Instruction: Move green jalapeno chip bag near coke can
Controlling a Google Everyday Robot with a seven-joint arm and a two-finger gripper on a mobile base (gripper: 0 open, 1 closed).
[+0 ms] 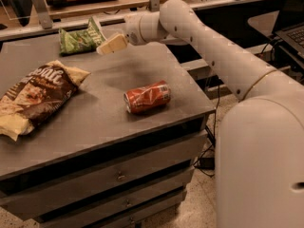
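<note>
Progress: the move is judged not yet begun; the green jalapeno chip bag (78,39) is seen lying well apart from the coke can (147,97) and is not gripped
Left to do: the bag is to be grasped, lifted, carried toward the coke can and set down just beside it; all of this is judged outstanding
Cabinet top (109,113): a dark flat surface on which the coke can rests, with drawers (118,175) below the can at the front
Arm (213,46): a pale arm is stretched in from the right of the coke can and passes behind it, above the surface
Brown-and-cream bag (35,94): a large snack bag is laid flat well to the left of the coke can; it is no part of the task
Green jalapeno chip bag: it is found behind and to the left of the coke can, near the far edge; it is small, crinkled and green with pale lettering, lying flat with its right end turned up a little; a light, yielding grasp is judged likely
Coke can: a dented red-orange can with silver ends is laid on its side near the right front of the surface; it may roll if nudged
Gripper (111,45): it is held above the surface, behind and left of the coke can and just beside the bag's right end; nothing is seen held, and whether it is open or closed cannot be told
</note>
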